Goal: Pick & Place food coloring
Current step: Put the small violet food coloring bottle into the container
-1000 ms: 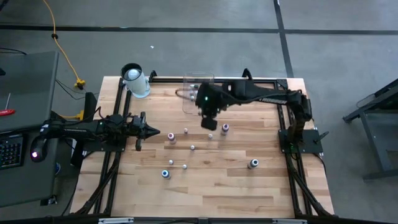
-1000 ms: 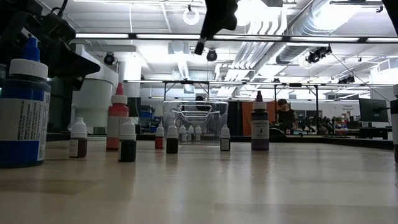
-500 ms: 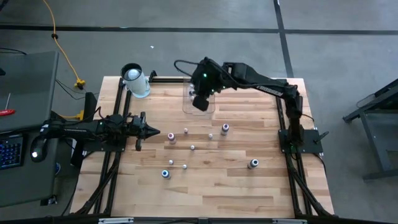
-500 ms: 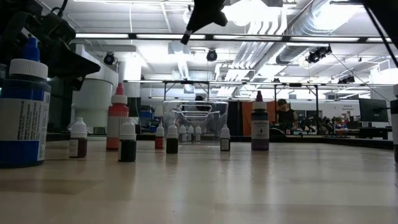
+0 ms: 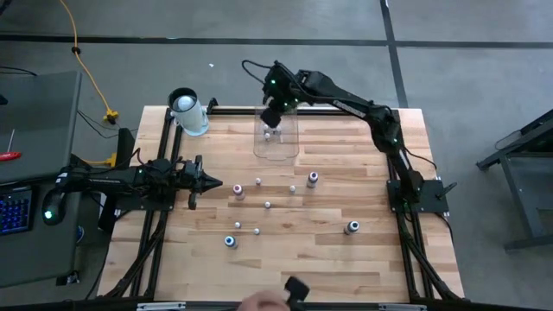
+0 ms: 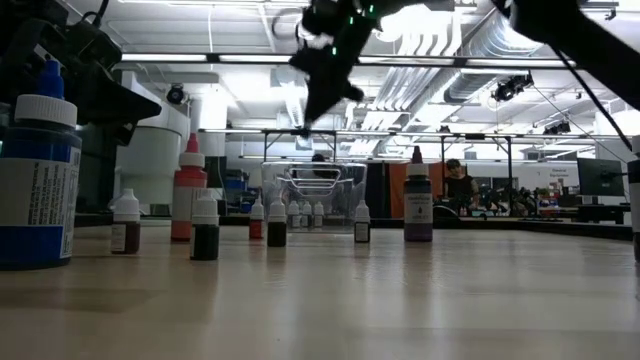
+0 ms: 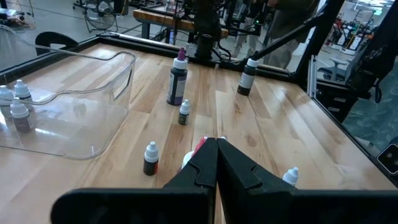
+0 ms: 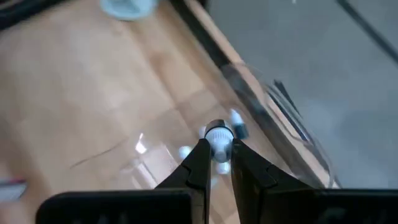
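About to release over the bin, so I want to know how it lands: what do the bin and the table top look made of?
The bin looks like clear, glossy, rigid plastic: small bottles and wood grain show through its walls, and its rim catches highlights. The table top looks like light wooden planks with a smooth, slightly sheened finish: visible grain and board seams. Probably sealed wood.

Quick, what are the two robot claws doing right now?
Left gripper: shut, holding nothing, at the table's left side.
Right gripper: shut on a small food coloring bottle, above the clear bin.
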`<move>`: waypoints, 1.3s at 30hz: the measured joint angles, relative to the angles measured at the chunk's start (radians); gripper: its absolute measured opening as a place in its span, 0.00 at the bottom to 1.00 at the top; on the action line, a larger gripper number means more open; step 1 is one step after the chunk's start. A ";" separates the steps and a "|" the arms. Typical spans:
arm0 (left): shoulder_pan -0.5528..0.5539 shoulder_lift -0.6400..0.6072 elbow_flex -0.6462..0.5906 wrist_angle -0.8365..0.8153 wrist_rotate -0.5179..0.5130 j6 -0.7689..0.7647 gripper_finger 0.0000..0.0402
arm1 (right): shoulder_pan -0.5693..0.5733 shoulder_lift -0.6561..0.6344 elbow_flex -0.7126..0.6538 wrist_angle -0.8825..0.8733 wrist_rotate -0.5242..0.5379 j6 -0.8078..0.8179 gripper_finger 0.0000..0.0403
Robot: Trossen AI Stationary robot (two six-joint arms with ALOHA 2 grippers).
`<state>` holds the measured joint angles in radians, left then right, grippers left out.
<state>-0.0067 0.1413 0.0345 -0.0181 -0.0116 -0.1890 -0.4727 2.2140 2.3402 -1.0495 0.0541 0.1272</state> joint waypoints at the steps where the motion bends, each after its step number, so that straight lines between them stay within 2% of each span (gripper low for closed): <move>1: 0.000 0.000 0.000 0.000 0.000 0.000 0.00 | -0.017 0.016 0.000 0.000 0.001 0.026 0.08; 8: 0.000 0.000 0.000 0.000 0.000 0.000 0.00 | -0.102 0.097 0.000 -0.003 -0.029 0.175 0.08; 16: 0.000 0.000 0.000 0.000 0.000 0.000 0.00 | -0.131 0.149 0.000 -0.033 -0.068 0.256 0.08; 39: 0.000 0.000 0.000 0.000 0.000 0.000 0.00 | -0.136 0.215 0.000 -0.167 -0.085 0.232 0.08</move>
<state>-0.0067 0.1413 0.0345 -0.0181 -0.0113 -0.1890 -0.6090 2.4290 2.3402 -1.2161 -0.0304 0.3589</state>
